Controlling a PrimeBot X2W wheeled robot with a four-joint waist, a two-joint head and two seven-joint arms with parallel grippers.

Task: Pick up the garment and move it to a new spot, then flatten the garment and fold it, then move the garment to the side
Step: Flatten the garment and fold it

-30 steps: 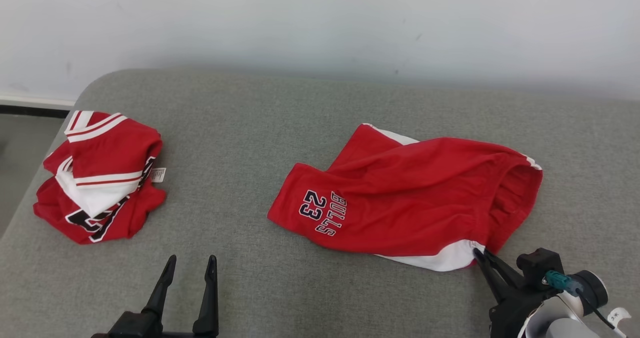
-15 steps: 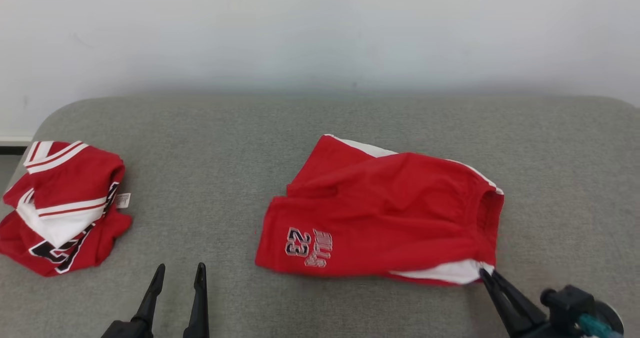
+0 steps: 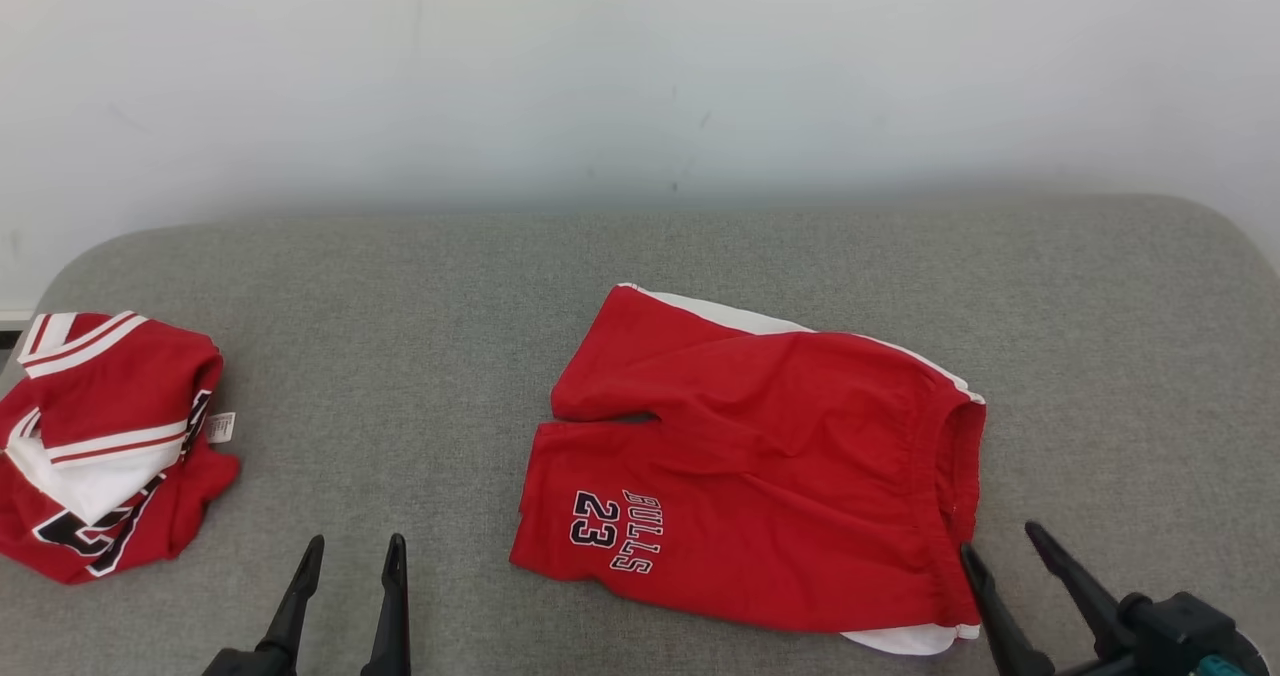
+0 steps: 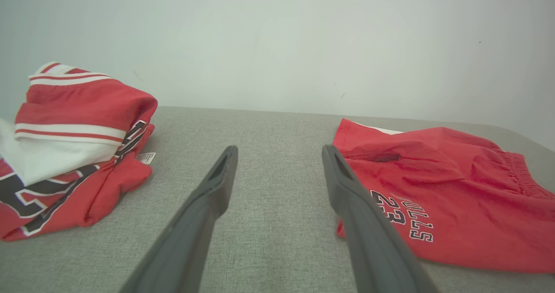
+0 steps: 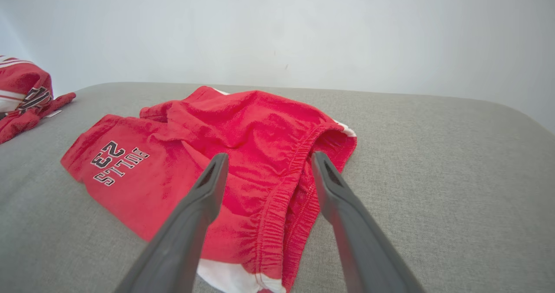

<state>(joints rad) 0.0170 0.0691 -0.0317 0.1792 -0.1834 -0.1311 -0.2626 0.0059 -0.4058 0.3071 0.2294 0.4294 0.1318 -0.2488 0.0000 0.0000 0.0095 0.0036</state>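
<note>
Released a moment ago, the shorts (image 3: 760,466) lie spread right of the bench's (image 3: 400,306) middle, likely set down for flattening. Right claw (image 3: 998,538) gapes just beside the waistband corner; left claw (image 3: 356,541), also apart, idles by the front edge.

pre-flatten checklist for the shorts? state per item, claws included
1. Right claw open, holding nothing: ok.
2. Left claw open, apart from the shorts: ok.
3. Shorts lying flat: not ok, rumpled across the middle.
4. Red jersey pile apart from the shorts: ok.
5. Bare grey cushion around the shorts: ok.
6. Lower layer of the shorts smooth: cannot tell, hidden.
</note>
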